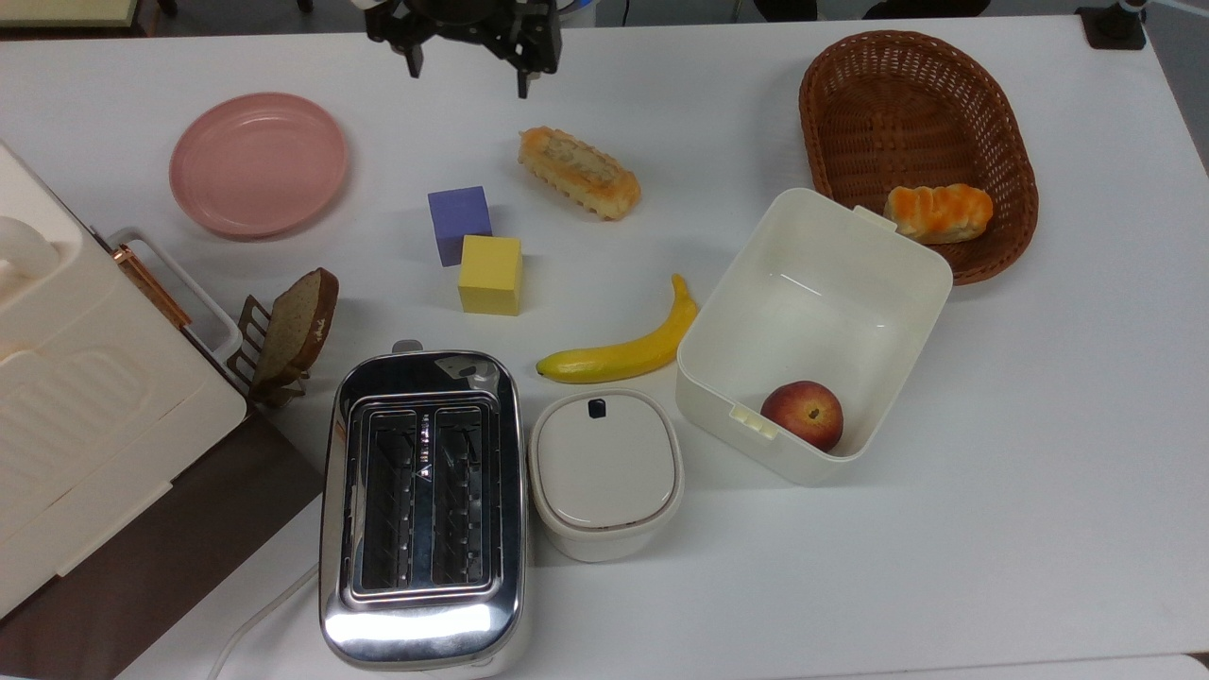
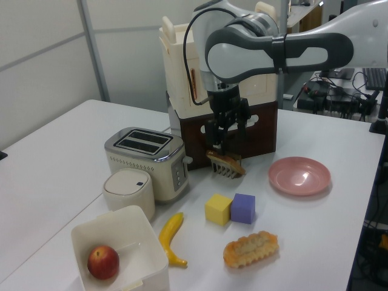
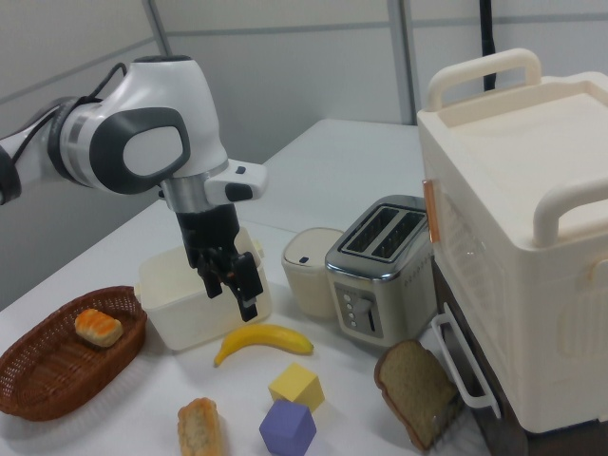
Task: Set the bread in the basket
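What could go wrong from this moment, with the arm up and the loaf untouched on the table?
1. The bread lies diagonally, so the gripper could close across its length and slip.
2. An orange-glazed bun already sits in the basket; it might be mistaken for a finished task.
3. The white tub touches the basket, so a low carry may clip it.

Even, bright overhead light fills all three views and shadows are soft. The toaster [image 1: 422, 510] throws a white glare off its chrome front in the top view, where the white table [image 1: 1039, 472] looks slightly washed out. The right view's nearest objects look a little soft.
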Controlling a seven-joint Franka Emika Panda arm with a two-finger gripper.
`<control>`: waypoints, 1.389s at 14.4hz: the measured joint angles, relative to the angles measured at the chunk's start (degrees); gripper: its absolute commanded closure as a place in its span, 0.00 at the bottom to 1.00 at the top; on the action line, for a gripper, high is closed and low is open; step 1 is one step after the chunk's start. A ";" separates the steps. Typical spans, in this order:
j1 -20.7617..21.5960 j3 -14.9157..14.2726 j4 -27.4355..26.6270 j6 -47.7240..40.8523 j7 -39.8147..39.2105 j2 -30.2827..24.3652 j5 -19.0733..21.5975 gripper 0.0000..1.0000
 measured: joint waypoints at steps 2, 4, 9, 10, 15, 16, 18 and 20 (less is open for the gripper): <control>-1.02 -0.06 0.32 0.00 -0.08 0.36 -0.07 0.00; -1.09 -0.10 0.68 0.00 -0.08 0.12 -0.06 0.00; -1.10 -0.09 0.75 0.00 -0.08 0.10 -0.06 0.00; -1.11 -0.09 0.75 0.00 -0.07 0.10 -0.06 0.00; -1.17 -0.09 1.62 0.00 -0.07 0.08 0.43 0.00; -1.16 -0.06 1.95 -0.07 -0.07 0.04 0.76 0.00; -1.09 0.27 2.26 -1.15 -0.07 -0.12 1.09 0.00; -0.70 0.44 2.29 -2.19 -0.07 -0.21 1.11 0.00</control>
